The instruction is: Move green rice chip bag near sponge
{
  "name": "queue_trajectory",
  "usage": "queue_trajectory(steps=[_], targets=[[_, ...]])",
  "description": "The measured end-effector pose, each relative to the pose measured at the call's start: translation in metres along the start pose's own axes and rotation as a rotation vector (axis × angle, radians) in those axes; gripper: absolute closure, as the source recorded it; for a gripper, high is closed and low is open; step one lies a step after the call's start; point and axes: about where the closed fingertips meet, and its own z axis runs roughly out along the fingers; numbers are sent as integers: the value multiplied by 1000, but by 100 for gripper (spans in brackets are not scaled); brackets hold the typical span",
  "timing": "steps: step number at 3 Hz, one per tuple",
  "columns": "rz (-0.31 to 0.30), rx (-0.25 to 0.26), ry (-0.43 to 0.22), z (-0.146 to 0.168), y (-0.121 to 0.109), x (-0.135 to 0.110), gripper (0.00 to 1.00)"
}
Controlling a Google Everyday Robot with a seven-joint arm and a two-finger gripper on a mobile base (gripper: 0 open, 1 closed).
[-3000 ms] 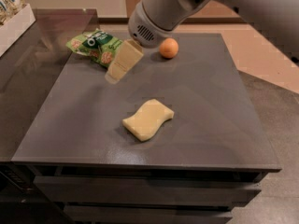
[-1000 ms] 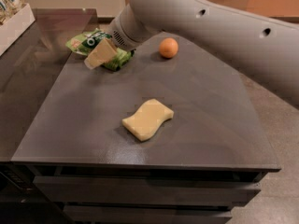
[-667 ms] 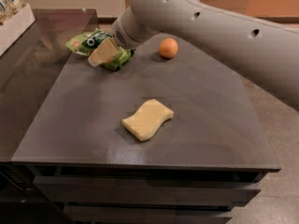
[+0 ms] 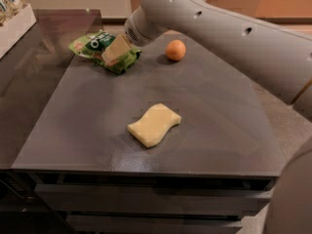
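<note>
The green rice chip bag [image 4: 92,45] lies crumpled at the back left of the dark table [image 4: 87,130]. My gripper [image 4: 115,49] is above the bag's right half and covers part of it. The white arm reaches in from the upper right. The pale yellow sponge [image 4: 154,125] lies flat near the middle of the table, well in front of and to the right of the bag.
A round orange fruit [image 4: 175,49] sits at the back of the table, right of the gripper. A white box of pale packaged snacks [image 4: 14,18] stands at the far left on a neighbouring dark surface. The table's front edge drops to drawers below.
The gripper has moved left and back from over the table to above the green bag, then shifted slightly right over it. The bag and sponge lie where they were.
</note>
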Motion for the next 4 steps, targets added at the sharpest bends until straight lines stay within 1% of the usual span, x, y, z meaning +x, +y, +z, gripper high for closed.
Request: queue_trajectory(steps=[1, 2, 3, 4], targets=[[-12, -29, 10, 25, -12, -5, 0], [-23, -74, 23, 52, -12, -9, 0], [-30, -120, 48, 75, -7, -7, 0], [-32, -165, 86, 88, 2, -2, 18]])
